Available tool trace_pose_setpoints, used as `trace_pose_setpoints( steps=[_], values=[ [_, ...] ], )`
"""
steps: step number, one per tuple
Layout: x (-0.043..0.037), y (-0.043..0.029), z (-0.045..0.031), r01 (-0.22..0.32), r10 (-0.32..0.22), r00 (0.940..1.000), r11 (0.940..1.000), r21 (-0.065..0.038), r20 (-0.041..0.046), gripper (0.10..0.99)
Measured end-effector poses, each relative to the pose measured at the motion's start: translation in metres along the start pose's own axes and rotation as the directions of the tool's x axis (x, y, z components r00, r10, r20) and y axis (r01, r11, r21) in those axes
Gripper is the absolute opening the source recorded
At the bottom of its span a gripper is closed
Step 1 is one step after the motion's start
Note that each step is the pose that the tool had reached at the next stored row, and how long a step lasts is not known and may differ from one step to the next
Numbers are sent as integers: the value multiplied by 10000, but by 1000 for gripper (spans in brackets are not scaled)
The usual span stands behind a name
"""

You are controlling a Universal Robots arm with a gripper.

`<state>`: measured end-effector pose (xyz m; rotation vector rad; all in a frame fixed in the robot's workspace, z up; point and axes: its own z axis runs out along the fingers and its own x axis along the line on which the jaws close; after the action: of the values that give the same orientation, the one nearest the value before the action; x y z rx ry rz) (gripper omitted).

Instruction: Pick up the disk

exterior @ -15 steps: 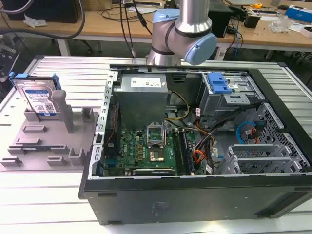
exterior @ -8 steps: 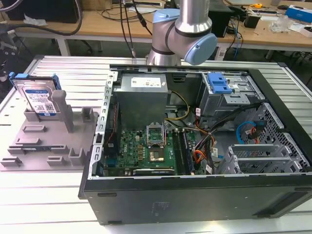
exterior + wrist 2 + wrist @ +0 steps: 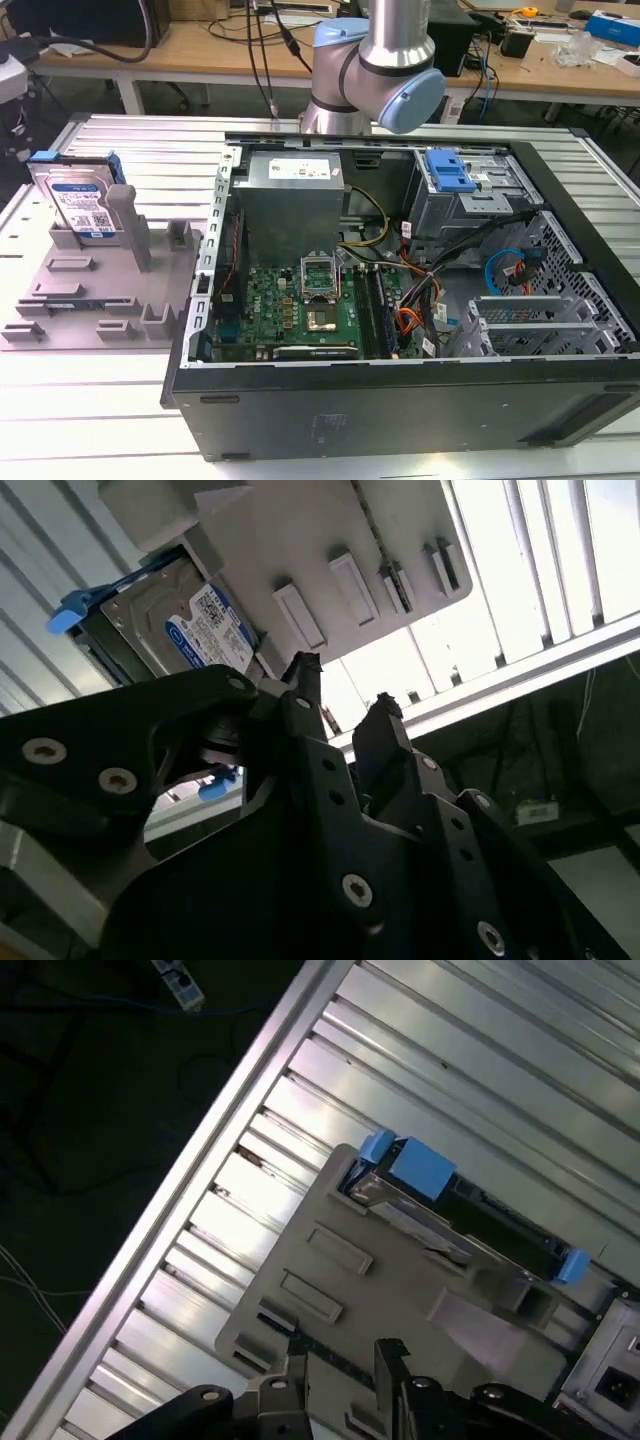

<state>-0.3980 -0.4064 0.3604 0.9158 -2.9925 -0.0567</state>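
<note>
A silver disk (image 3: 85, 205) with a white-and-blue label and blue side rails stands on edge in a slot of a grey slotted tray (image 3: 100, 300), at the exterior view's left. It sits at the end of the tray farthest from that camera. The tray lies flat on a ribbed metal worktop (image 3: 90, 410).

Just beside the tray, toward the exterior view's right, an open black computer case (image 3: 400, 400) lies on its side. Inside it are a green motherboard (image 3: 290, 300), a grey power supply (image 3: 292, 200), bundled cables and a blue plastic bracket (image 3: 448, 170). Behind the case rises the silver and pale-blue robot arm (image 3: 385, 60).

In the second wrist view the black hand (image 3: 345, 692) hangs in the air above the tray (image 3: 300, 550). Its two fingers (image 3: 300, 680) are slightly apart with nothing between them. The disk (image 3: 190, 620) shows its label face beyond the fingertips, upright in its slot and clear of them.

In the first wrist view the hand (image 3: 343, 1360) is over one end of the tray (image 3: 380, 1290). The disk (image 3: 422, 1168) is seen edge-on at the opposite end, with blue rail tabs at both of its ends. The fingertips touch neither the disk nor the tray. The ribbed worktop (image 3: 450, 1050) runs around the tray.
</note>
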Motion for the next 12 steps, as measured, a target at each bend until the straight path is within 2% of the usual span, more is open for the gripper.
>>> trace_pose_setpoints(
  steps=[2, 3, 5, 7, 9, 10, 12],
  values=[
    [0, -1, 0, 319, -319, 9995, 9995, 5, -16, 482],
    [0, -1, 0, 754, -754, 9971, 9972, 5, -33, 482],
    [0, 0, 0, 1175, -1175, 9931, 9931, 3, -49, 482],
    [0, 0, 0, 1775, -1775, 9841, 9841, 1, -72, 482],
    [0, 0, 1, 2097, -2097, 9777, 9778, -2, -84, 490],
    [0, 0, 0, 2246, -2246, 9744, 9744, -3, -90, 557],
    [0, 0, 1, 2544, -2544, 9670, 9671, -6, -101, 557]
  ],
)
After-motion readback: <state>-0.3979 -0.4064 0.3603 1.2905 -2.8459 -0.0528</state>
